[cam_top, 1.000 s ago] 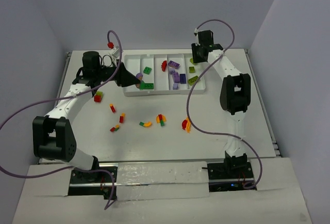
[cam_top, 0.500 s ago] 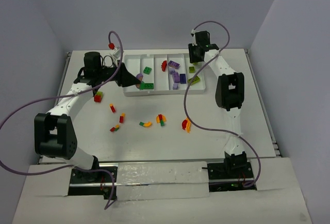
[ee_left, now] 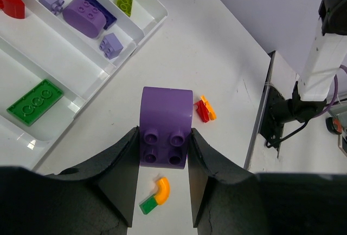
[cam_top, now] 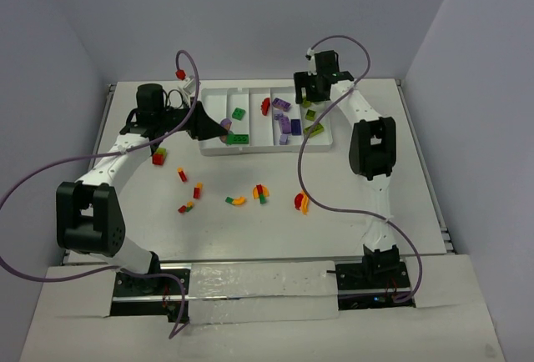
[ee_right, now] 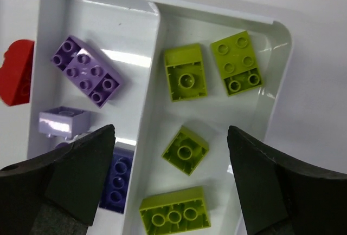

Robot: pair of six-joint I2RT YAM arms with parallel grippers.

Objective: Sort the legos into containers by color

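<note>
Right wrist view: my right gripper [ee_right: 172, 162] has just sprung apart over the white plastic tray's [ee_right: 217, 16] end compartment. Lime-green plastic bricks [ee_right: 185, 150] lie below, so I judge that drop done. My left gripper [ee_left: 162, 156] clamps a curved purple brick [ee_left: 165, 118] near the tray.

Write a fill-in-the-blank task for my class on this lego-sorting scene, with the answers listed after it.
1. The brick clamped in the left gripper is ____ in colour.
2. The right gripper hangs over the tray with its jaws ____.
3. In the right wrist view, the tray's end compartment shows ____ lime green bricks.

Missing words: purple; open; four.
</note>
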